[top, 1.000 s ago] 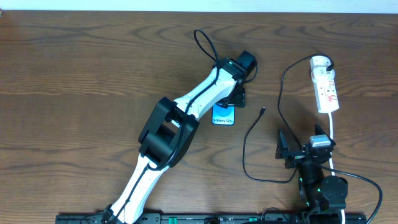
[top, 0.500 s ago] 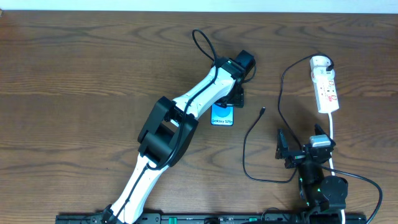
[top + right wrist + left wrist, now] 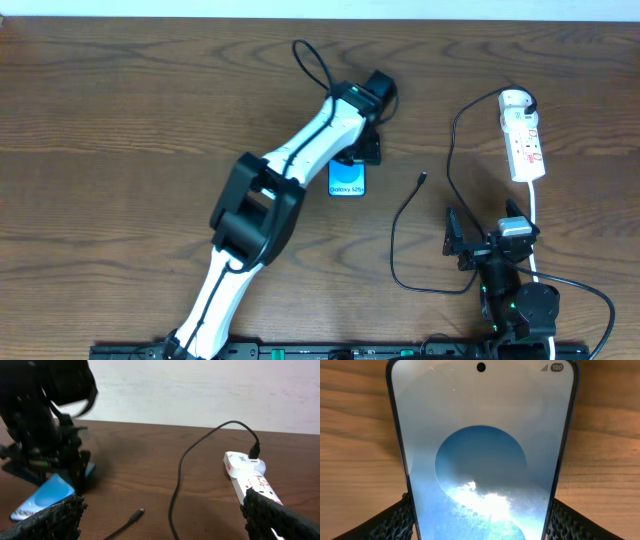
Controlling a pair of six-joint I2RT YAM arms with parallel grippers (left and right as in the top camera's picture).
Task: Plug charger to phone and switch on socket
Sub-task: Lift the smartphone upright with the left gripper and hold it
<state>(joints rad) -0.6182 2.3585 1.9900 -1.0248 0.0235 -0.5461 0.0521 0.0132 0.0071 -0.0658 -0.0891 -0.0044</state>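
The phone (image 3: pixel 347 179) has a bright blue screen and lies near the table's middle, held at its far end by my left gripper (image 3: pixel 358 155). In the left wrist view the phone (image 3: pixel 480 455) fills the frame between the two fingers of the left gripper (image 3: pixel 480 525). The charger's black connector tip (image 3: pixel 422 179) lies loose on the table to the right of the phone. Its cable (image 3: pixel 394 250) loops round and its plug (image 3: pixel 528 100) sits in the far end of the white socket (image 3: pixel 524 140). My right gripper (image 3: pixel 460 245) is open and empty, near the cable loop.
The right wrist view shows the connector tip (image 3: pixel 140 511), the cable (image 3: pixel 175 490), the socket (image 3: pixel 247 472) and the phone (image 3: pixel 47 495) under the left arm. The socket's thick white cord (image 3: pixel 534 215) runs toward the right arm's base. A pale wall stands behind the table.
My left arm has moved left and slightly toward the table's far side, taking the phone along. The right arm, cable and socket have not moved.
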